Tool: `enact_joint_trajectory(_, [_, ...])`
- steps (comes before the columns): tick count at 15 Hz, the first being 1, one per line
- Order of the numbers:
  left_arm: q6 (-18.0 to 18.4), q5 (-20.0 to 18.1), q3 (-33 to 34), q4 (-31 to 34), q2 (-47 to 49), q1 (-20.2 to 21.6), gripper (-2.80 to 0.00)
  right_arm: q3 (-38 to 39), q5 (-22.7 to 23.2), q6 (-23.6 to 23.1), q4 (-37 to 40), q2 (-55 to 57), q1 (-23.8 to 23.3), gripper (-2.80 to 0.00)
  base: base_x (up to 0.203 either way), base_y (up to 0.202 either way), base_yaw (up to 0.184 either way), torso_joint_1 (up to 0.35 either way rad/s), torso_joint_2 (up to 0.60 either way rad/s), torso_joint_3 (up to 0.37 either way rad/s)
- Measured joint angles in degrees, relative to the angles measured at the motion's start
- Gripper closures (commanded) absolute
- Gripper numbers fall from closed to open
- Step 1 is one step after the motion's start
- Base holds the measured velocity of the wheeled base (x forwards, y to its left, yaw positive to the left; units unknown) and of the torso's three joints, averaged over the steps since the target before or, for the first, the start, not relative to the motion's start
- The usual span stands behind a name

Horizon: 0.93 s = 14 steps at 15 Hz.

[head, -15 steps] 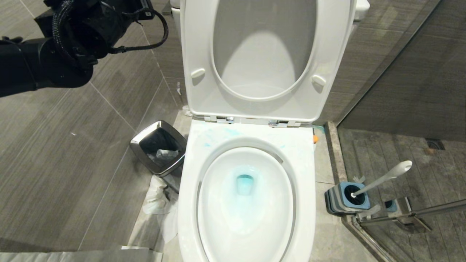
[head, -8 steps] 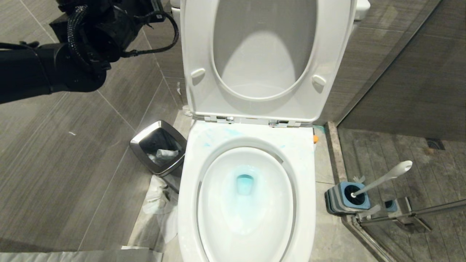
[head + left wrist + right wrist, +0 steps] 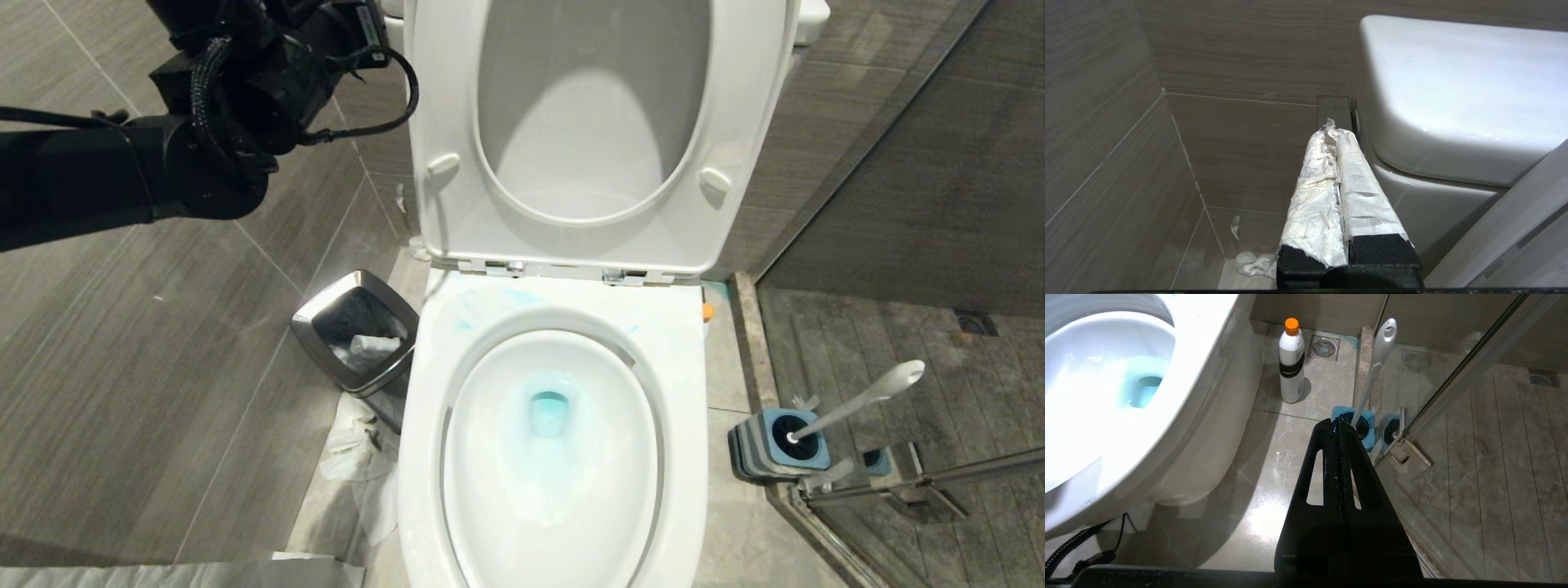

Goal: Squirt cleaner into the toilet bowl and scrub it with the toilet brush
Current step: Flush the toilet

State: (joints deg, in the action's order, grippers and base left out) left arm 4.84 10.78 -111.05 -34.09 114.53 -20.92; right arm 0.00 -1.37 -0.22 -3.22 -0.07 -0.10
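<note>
Room: grey-tiled bathroom, lid and seat raised.
Toilet bowl [image 3: 552,457]: turquoise cleaner [image 3: 549,412] pooled at the drain.
Toilet brush [image 3: 857,402]: upright in its blue holder [image 3: 771,445] on the robot's right; likely light, stiff, slippery; grasp mid-handle.
Left gripper [image 3: 1337,134]: taped fingers pressed together, empty, beside the cistern [image 3: 1461,98].
Right gripper [image 3: 1337,426]: pressed together, empty, short of the brush.
Hidden: bristle head sunk in holder; bottle [image 3: 1291,361] seen whole only from the right wrist.

Grey wood-grain tile walls [image 3: 122,351] are running along the left and back. Pale stone floor [image 3: 1274,465] is reflecting overhead light. A glass shower door [image 3: 939,188] is standing on the right, floor drain [image 3: 1324,347] sitting near the corner.
</note>
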Motion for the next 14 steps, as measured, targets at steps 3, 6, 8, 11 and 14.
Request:
enact_joint_trajectory(3, [0.1, 0.3, -0.1, -2.0, 0.3, 0.7, 0.00, 0.0, 0.0, 0.0, 0.0, 0.0, 0.0, 0.00, 0.000, 0.000, 0.000, 0.001, 0.01, -0.131])
enact_joint_trajectory(6, [-0.2, 0.3, -0.1, -2.3, 0.4, 2.0, 0.00, 0.0, 0.0, 0.0, 0.0, 0.0, 0.0, 0.00, 0.000, 0.000, 0.000, 0.000, 0.00, -0.031])
enact_joint_trajectory(8, [-0.2, 0.2, -0.1, -2.3, 0.3, 2.6, 0.00, 0.0, 0.0, 0.0, 0.0, 0.0, 0.0, 0.00, 0.000, 0.000, 0.000, 0.000, 0.00, 0.000])
enact_joint_trajectory(11, [-0.4, 0.1, -0.1, -4.9, 0.0, 2.9, 0.00, 0.0, 0.0, 0.0, 0.0, 0.0, 0.0, 0.00, 0.000, 0.000, 0.000, 0.000, 0.00, 0.000])
enact_joint_trajectory(14, [-1.1, 0.0, -0.1, -7.4, -0.3, 2.5, 0.00, 0.0, 0.0, 0.0, 0.0, 0.0, 0.0, 0.00, 0.000, 0.000, 0.000, 0.000, 0.00, 0.000])
